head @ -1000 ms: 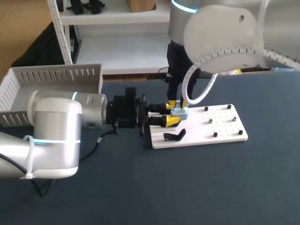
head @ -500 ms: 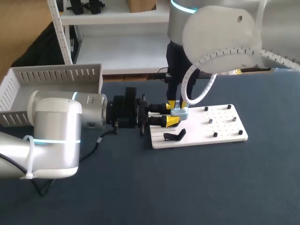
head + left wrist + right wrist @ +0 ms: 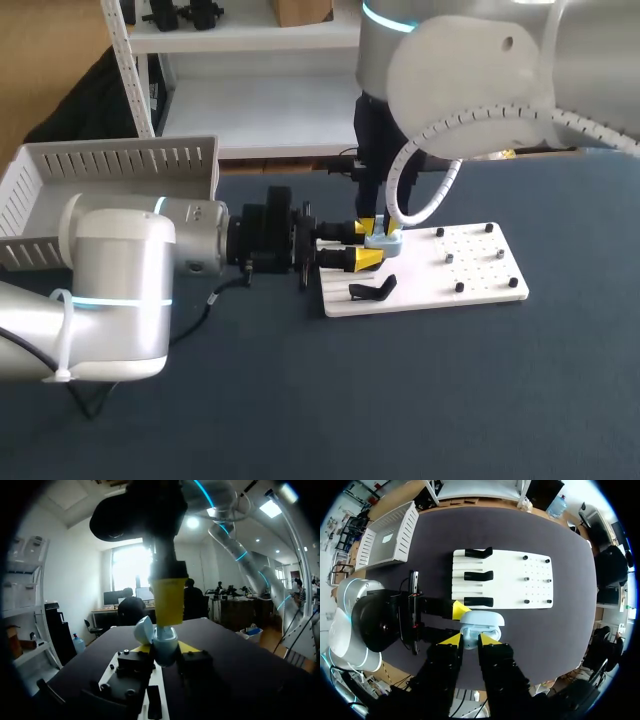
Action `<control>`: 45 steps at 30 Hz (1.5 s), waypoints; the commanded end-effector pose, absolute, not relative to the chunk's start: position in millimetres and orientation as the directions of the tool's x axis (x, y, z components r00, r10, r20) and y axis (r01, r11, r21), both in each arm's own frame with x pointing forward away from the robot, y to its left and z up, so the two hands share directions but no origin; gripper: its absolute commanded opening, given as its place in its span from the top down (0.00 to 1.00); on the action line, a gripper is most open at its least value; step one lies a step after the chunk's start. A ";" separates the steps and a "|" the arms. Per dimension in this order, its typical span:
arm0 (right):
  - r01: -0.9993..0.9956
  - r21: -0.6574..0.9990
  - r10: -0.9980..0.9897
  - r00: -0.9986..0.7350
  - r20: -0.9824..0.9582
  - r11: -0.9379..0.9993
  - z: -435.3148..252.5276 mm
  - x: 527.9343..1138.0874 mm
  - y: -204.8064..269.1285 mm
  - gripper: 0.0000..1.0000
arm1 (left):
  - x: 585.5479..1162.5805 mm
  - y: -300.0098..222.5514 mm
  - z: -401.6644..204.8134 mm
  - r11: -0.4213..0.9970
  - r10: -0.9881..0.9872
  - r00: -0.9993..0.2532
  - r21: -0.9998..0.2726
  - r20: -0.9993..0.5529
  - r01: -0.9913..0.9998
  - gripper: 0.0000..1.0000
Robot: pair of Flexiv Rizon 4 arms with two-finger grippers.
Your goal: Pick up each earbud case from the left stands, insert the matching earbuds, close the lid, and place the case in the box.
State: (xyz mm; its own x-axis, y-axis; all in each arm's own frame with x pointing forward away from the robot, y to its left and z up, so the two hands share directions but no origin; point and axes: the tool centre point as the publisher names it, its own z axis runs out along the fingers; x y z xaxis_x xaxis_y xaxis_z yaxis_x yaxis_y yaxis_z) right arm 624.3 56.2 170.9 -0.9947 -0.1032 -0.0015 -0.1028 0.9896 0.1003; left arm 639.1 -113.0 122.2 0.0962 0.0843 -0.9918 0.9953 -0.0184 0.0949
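The earbud case (image 3: 385,240) is pale blue. The board (image 3: 480,265) is white, with black stands (image 3: 372,290) and pegs (image 3: 459,287). The worktop (image 3: 400,400) is dark blue. The box (image 3: 110,165) is white with slotted walls. The left claw (image 3: 367,244) is yellow-tipped.

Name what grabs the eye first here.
The pale blue case, lid open, is clamped in the left gripper by the white board. The right gripper stands directly above it. A white basket sits at the table's far left.
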 end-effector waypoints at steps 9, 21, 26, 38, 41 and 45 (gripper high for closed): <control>-0.106 0.092 -0.106 -0.994 -0.008 0.990 176.3 626.3 59.4 0.52 | 638.1 -113.0 122.7 -0.011 0.083 0.099 0.098 -0.992 0.995 1.00; 0.055 0.115 0.062 -0.997 -0.051 0.992 197.1 650.6 33.1 0.00 | 638.1 -113.0 122.7 -0.011 0.083 0.099 0.098 -0.992 0.995 1.00; 0.152 0.093 0.157 -0.987 -0.042 0.984 189.0 674.2 15.8 0.00 | 638.1 -113.0 122.7 -0.011 0.083 0.099 0.098 -0.992 0.995 1.00; 0.203 0.061 0.200 -0.979 0.048 0.977 155.9 676.9 -2.7 0.00 | 638.1 -113.0 122.7 -0.011 0.083 0.099 0.098 -0.992 0.995 1.00; 0.200 0.060 0.197 -0.979 0.054 0.978 154.9 669.0 -4.1 0.00 | 638.1 -113.0 122.7 -0.011 0.083 0.099 0.098 -0.992 0.995 1.00; 0.188 0.059 0.184 -0.981 0.069 0.980 156.4 653.9 -4.4 0.00 | 638.1 -113.0 122.7 -0.011 0.083 0.099 0.098 -0.992 0.995 1.00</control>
State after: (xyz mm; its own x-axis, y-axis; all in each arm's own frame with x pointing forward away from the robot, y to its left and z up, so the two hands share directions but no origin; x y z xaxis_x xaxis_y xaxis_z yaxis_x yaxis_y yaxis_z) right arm 662.0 -2.8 153.5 -0.9798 0.1849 0.0758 0.1893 0.9804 0.0545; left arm 639.4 -112.5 122.9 0.0965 0.0840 -0.9918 0.9953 -0.0173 0.0953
